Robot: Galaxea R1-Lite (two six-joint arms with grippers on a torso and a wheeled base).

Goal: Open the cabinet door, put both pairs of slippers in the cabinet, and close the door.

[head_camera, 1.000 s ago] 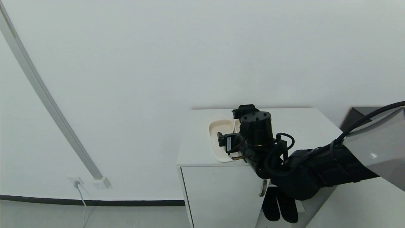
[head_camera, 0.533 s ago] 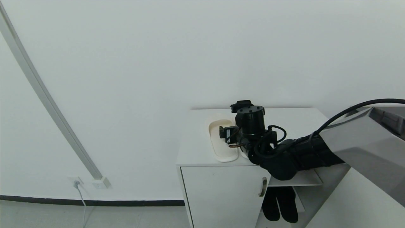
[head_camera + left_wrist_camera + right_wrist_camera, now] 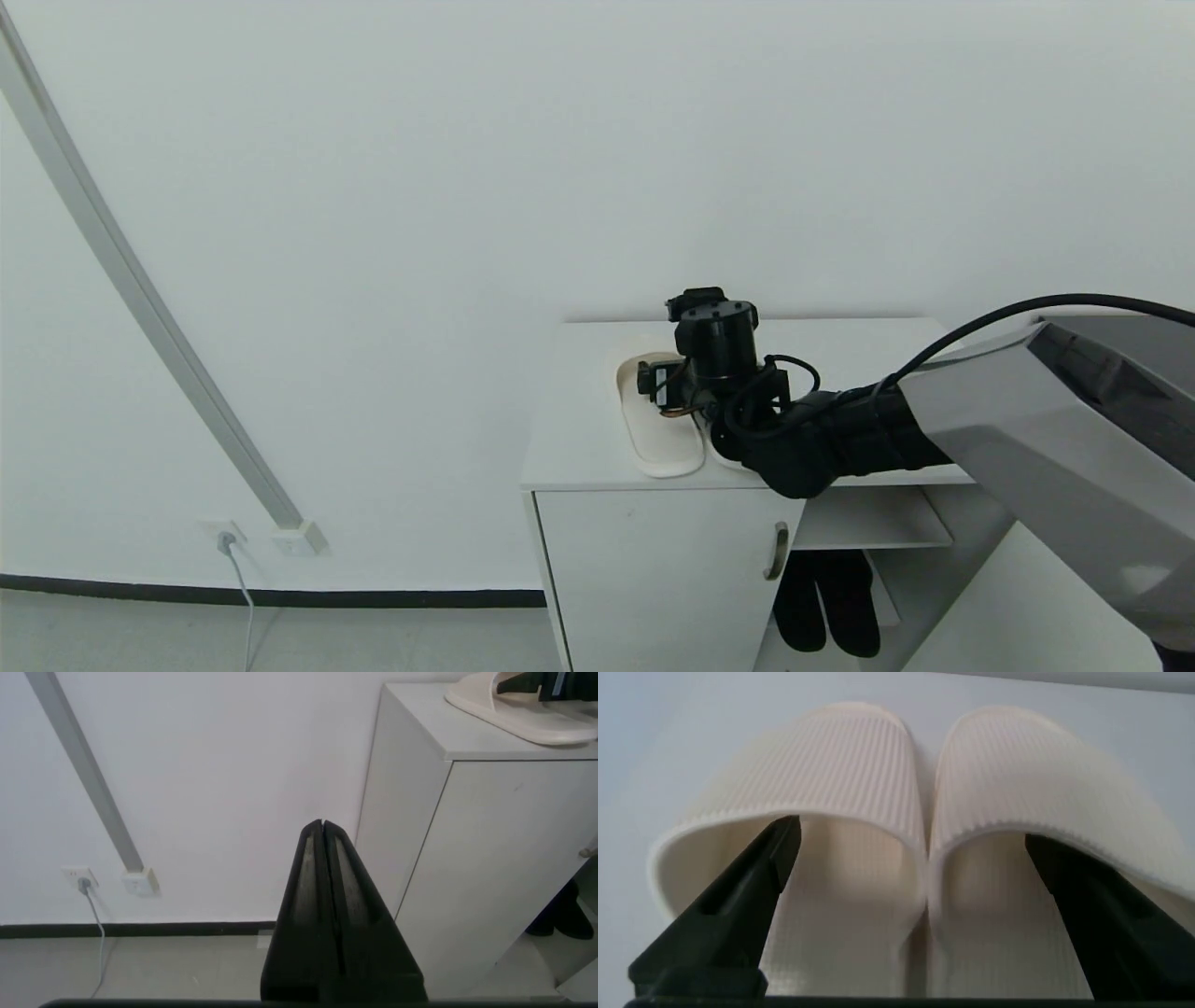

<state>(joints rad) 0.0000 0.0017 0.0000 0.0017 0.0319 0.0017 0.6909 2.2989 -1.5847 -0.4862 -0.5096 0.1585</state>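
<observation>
The cabinet (image 3: pixel 579 453) carries a pair of cream slippers (image 3: pixel 665 450) side by side on its flat top, toward 9 o'clock of the top's middle, while black slippers (image 3: pixel 826 607) rest on a lower shelf (image 3: pixel 885 597) inside, at 5 o'clock from them.

a plain white wall (image 3: pixel 467 187) rises behind the right claw (image 3: pixel 695 411) and spreads far to its left, softly and evenly lit. well to the left of that claw a pale grey strip (image 3: pixel 140 289) runs aslant down the wall and ends in a small white box (image 3: pixel 299 539), lower than the claw. just left of the box sits a wall socket (image 3: pixel 224 539) with a plug in it, and a white cable (image 3: pixel 240 574) hangs from it toward the floor. a black skirting (image 3: pixel 373 598) lines the foot of the wall, and below it lies light grey floor (image 3: pixel 140 644). beyond the left claw (image 3: pixel 323 835), farther off, stand the same wall, strip, socket and skirting.
</observation>
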